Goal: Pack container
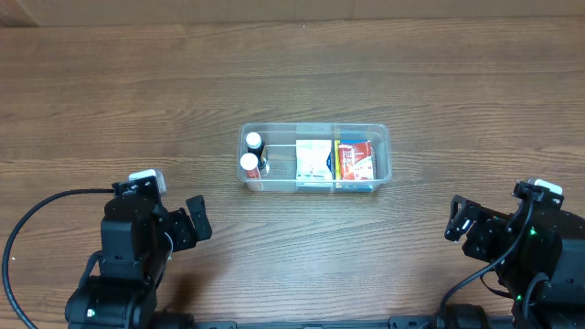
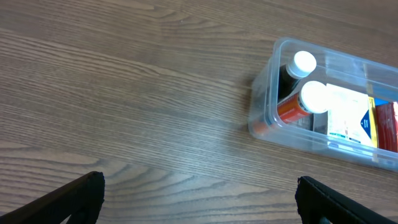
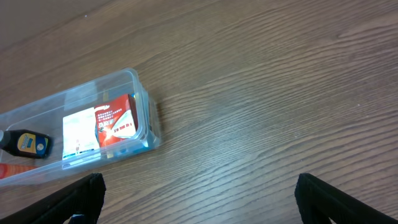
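The clear plastic container (image 1: 382, 137) sits at the table's middle. It holds two white-capped bottles (image 1: 251, 153) at its left end, a white box (image 1: 313, 159) in the middle and a red box (image 1: 356, 160) at the right. It also shows in the left wrist view (image 2: 264, 118) and the right wrist view (image 3: 140, 93). My left gripper (image 1: 196, 217) is open and empty, near the front left, apart from the container. My right gripper (image 1: 457, 217) is open and empty at the front right.
The wooden table (image 1: 110, 100) is bare round the container. Black cables run from each arm base at the front corners.
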Robot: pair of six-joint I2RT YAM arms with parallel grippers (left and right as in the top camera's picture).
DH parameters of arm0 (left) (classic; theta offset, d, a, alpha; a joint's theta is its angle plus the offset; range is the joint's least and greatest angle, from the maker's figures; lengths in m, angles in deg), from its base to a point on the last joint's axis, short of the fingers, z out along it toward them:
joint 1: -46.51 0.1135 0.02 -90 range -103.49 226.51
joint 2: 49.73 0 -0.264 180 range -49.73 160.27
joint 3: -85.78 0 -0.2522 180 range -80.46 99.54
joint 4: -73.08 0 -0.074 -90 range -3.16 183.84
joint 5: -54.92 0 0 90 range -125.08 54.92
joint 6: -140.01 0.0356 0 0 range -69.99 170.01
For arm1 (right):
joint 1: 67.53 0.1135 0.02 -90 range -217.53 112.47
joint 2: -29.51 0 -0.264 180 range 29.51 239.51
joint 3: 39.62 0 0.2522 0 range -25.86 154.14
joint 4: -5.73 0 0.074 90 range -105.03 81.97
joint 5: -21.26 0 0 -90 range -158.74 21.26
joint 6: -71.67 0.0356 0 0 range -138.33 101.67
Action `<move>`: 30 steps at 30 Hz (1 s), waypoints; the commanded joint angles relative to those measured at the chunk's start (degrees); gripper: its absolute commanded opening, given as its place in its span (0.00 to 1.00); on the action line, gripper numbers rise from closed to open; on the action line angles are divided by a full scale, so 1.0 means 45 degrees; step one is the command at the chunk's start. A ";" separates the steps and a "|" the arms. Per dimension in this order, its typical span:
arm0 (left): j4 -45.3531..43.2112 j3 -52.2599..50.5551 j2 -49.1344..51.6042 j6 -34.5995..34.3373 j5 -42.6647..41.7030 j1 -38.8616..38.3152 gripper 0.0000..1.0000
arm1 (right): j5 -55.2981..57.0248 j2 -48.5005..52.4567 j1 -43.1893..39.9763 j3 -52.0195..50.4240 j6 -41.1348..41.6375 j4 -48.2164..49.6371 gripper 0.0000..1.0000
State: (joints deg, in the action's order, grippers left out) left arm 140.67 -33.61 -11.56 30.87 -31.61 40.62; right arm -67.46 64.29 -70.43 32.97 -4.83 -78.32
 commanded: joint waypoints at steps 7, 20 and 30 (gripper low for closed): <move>-0.0010 -0.0058 0.0010 -0.0126 0.0121 0.0078 1.00 | -0.0073 -0.0015 0.0058 -0.0029 0.0005 0.0039 1.00; -0.0010 -0.0058 0.0010 -0.0131 0.0117 0.0078 1.00 | -0.0986 -0.4901 0.0107 -0.5003 -0.0437 0.4216 1.00; -0.0010 -0.0058 0.0010 -0.0131 0.0117 0.0078 1.00 | -0.1603 -0.7694 0.0340 -1.0491 -0.0432 1.2109 1.00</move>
State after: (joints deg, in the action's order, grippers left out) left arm 140.86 -34.00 -11.45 30.87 -31.46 40.62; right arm -73.10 31.90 -69.29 -8.82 -6.43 -32.22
